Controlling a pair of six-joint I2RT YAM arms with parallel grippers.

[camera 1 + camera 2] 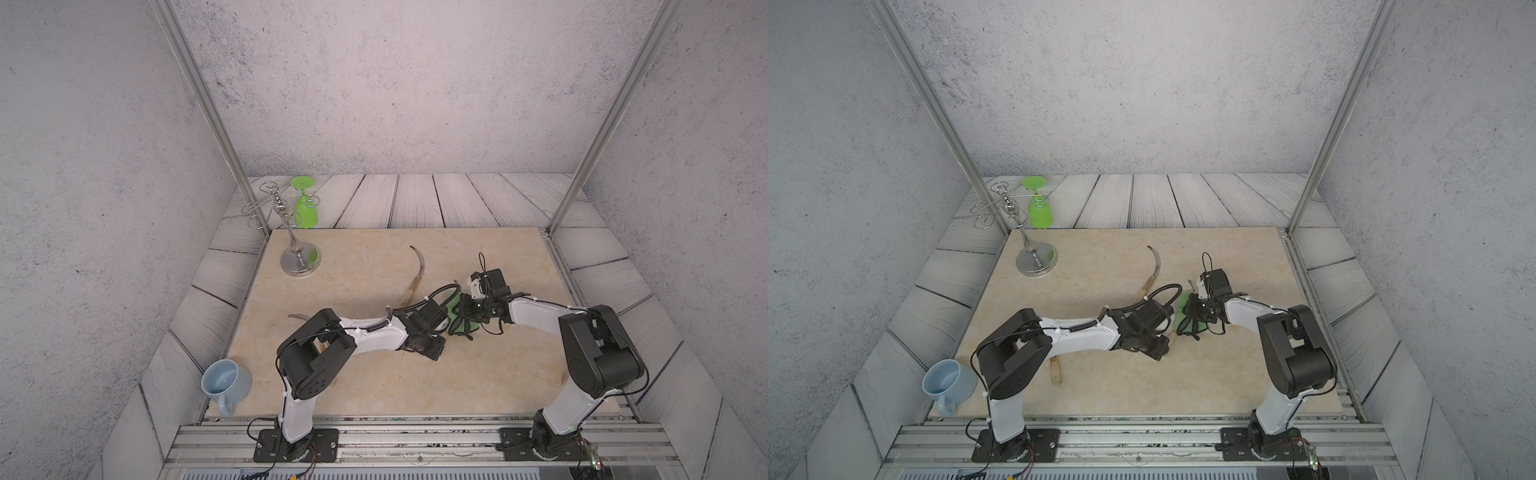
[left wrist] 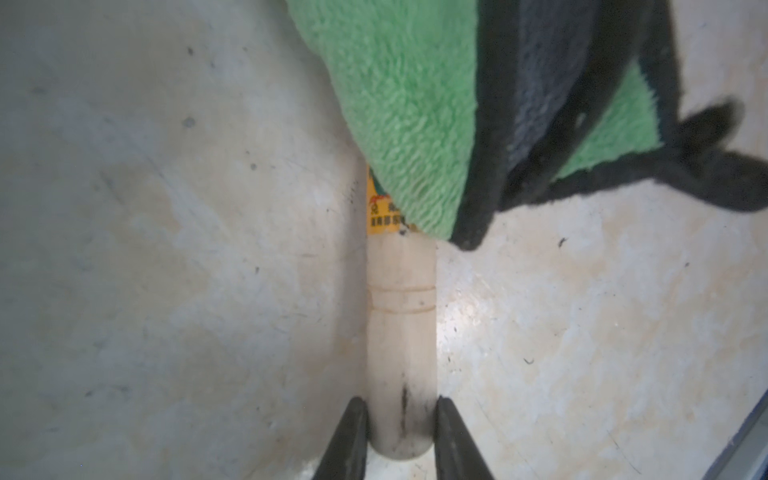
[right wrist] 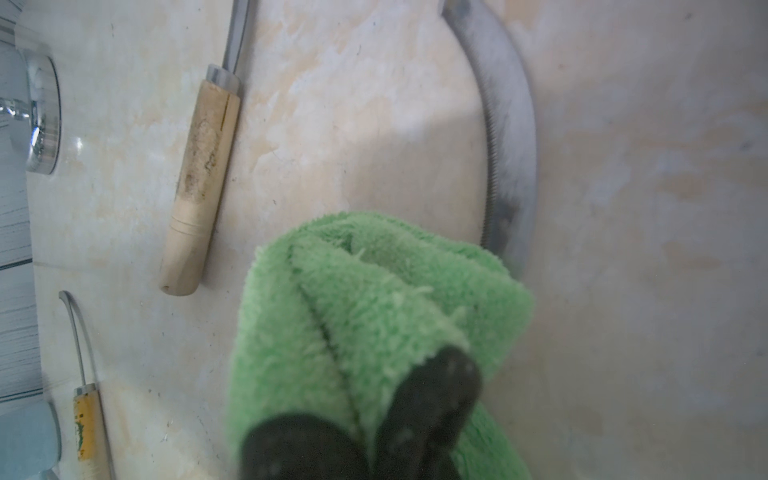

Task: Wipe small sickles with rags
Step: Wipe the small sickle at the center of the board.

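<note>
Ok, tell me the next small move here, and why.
Probably draw the right claw with the rag along the blade toward its tip. The left claw is shut on the handle, pinning it, and the rag sits over the blade's base, while the rest of the blade lies bare beyond it.

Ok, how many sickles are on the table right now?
3 sickles: one free mid-table; one in the left end effector, under the rag; one partly hidden beneath the left arm.
</note>
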